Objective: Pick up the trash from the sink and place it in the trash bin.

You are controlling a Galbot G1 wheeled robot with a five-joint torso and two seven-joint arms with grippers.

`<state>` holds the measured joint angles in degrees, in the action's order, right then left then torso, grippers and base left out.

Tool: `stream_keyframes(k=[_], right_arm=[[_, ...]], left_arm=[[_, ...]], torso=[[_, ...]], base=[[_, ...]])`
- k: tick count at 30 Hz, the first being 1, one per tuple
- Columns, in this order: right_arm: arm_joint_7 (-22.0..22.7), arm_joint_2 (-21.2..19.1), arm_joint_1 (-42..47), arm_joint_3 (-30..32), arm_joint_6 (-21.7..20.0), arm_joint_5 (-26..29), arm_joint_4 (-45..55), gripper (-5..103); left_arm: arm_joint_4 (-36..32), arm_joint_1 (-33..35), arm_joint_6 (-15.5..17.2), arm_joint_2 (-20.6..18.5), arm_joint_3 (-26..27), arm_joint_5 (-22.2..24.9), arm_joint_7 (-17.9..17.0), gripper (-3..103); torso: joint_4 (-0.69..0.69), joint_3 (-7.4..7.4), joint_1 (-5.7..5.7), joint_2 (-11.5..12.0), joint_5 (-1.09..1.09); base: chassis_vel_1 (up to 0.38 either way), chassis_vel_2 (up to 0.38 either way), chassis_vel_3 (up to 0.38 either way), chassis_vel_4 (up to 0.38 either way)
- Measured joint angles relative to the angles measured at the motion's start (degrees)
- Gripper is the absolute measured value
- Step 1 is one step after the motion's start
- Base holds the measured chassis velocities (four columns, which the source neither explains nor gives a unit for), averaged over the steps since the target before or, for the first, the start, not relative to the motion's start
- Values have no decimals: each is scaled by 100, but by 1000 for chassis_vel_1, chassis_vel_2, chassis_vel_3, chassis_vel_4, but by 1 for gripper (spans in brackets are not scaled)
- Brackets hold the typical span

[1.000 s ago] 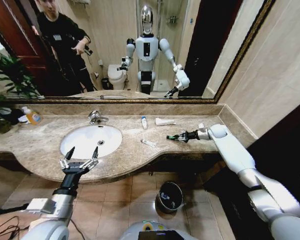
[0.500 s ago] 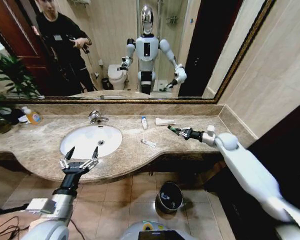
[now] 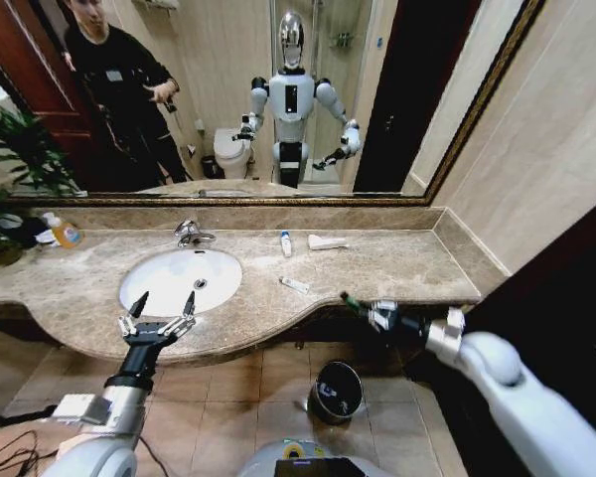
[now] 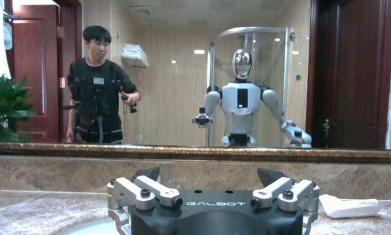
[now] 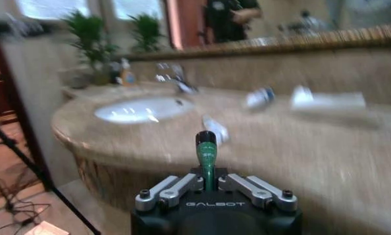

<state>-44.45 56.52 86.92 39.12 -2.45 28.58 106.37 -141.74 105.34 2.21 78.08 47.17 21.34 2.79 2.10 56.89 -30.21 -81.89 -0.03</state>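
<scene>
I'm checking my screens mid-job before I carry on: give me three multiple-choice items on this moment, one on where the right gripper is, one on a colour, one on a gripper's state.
1. Where is the right gripper?
A. Over the basin
B. Off the counter's front edge, above the floor near the trash bin
C. At the faucet

2. What colour is the mini tube it holds?
A. Dark green
B. Red
C. Yellow

3. How are the left gripper's fingers?
A. Shut on a packet
B. Shut on nothing
C. Open

Answers:
1 B: the right gripper sits past the countertop edge, with the trash bin on the floor below.
2 A: the mini tube between its fingers is dark green with a black cap.
3 C: the left gripper hangs by the sink with fingers spread, holding nothing.
</scene>
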Motion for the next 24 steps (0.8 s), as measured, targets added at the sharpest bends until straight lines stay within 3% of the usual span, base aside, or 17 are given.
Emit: stream_keyframes(k=[2,6,9,10,12,15,24], right_arm=[[100,177,65,-67,143,-106,-213,7],[726,754,36,-309,800,-718,-1254,7],[982,912,-19,-358,931,-894,-1553,7],[1168,992,-52,-389,1012,-989,-1730,7],[2084,1383,-246,-527,1433,-1428,-2610,7],[2455,1584,-384,-596,1671,-1634,-3106,7],[2635,2195,-957,-604,2408,-2314,-4644,7]], left_arm=[[-1,0,0,0,1,0,1,100],[0,0,0,0,0,0,0,100],[-1,0,0,0,0,0,1,100],[0,0,0,0,0,0,1,100],[-1,0,0,0,0,0,0,100],[-1,0,0,0,0,0,0,100],[0,0,0,0,0,0,0,100]], torso=[[0,0,-1,0,2],[1,0,-1,0,2],[1,0,-1,0,4],[1,0,-1,0,4],[1,0,-1,0,3],[1,1,-1,0,4],[1,1,-2,1,3]], base=[[0,0,0,0],[0,0,0,0],[0,0,0,0],[0,0,0,0],[0,0,0,0],[0,0,0,0],[0,0,0,0]])
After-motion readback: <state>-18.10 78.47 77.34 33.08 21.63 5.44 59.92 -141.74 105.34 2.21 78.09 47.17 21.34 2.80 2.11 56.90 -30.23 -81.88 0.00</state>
